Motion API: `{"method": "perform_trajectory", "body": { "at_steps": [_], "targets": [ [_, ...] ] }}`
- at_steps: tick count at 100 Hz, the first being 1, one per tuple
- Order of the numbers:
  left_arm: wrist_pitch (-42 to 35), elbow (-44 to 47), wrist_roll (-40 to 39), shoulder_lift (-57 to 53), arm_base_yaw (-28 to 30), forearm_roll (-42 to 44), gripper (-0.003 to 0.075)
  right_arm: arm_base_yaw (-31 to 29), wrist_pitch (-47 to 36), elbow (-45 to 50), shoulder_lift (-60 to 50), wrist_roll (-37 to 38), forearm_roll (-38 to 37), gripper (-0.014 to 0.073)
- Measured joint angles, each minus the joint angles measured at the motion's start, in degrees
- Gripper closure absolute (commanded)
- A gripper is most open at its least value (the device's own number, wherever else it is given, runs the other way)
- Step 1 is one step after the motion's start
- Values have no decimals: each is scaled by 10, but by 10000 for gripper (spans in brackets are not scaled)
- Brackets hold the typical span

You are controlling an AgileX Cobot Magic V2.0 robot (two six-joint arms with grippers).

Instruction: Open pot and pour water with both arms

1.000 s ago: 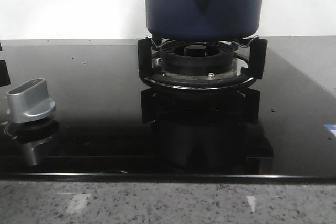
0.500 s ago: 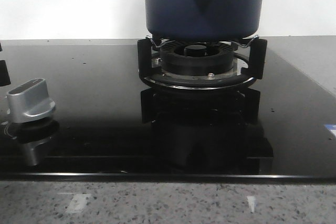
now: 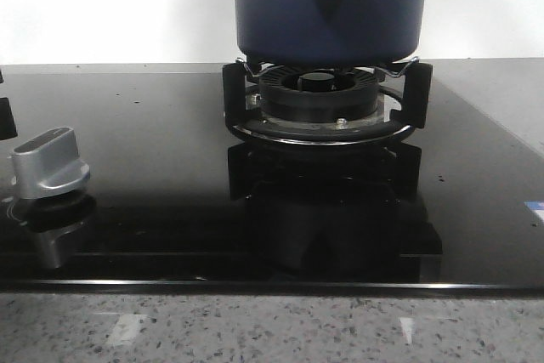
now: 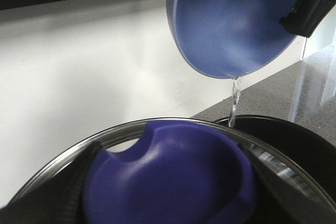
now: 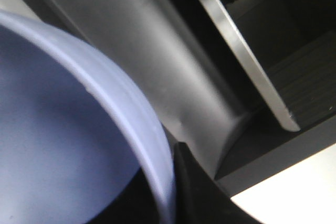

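Note:
The dark navy pot [image 3: 331, 6] stands on the burner, its pointed handle mount facing me; its top is cut off in the front view. No gripper shows there. In the left wrist view my left gripper [image 4: 168, 195] is shut on the blue knob [image 4: 168, 171] of a steel-rimmed lid [image 4: 131, 128], held off the pot. Beyond it a blue bowl [image 4: 231, 19] is tilted in my right gripper [image 4: 312, 6], and a thin stream of water [image 4: 234, 98] falls from it toward a dark round opening [image 4: 302, 145]. In the right wrist view my right gripper [image 5: 165, 192] pinches the bowl's rim [image 5: 131, 114].
The black burner grate [image 3: 327, 99] sits on a glossy black glass cooktop [image 3: 153, 142]. A silver stove knob [image 3: 49, 163] stands at the front left. A speckled stone counter edge [image 3: 272, 329] runs along the front. A metal hood [image 5: 247, 56] hangs overhead.

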Motion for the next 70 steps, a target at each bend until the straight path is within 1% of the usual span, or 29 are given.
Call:
{"method": "perform_trajectory", "body": {
  "at_steps": [9,26,49,70],
  "targets": [
    [0,0,0,0,0,0,405,0,-2,0,0,0,-13,648],
    [0,0,0,0,0,0,405,0,-14,0,0,0,-63,648],
    [0,0,0,0,0,0,405,18,-29,0,0,0,-98,648],
    [0,0,0,0,0,0,405,27,-37,0,0,0,-97,649]
  ]
}}
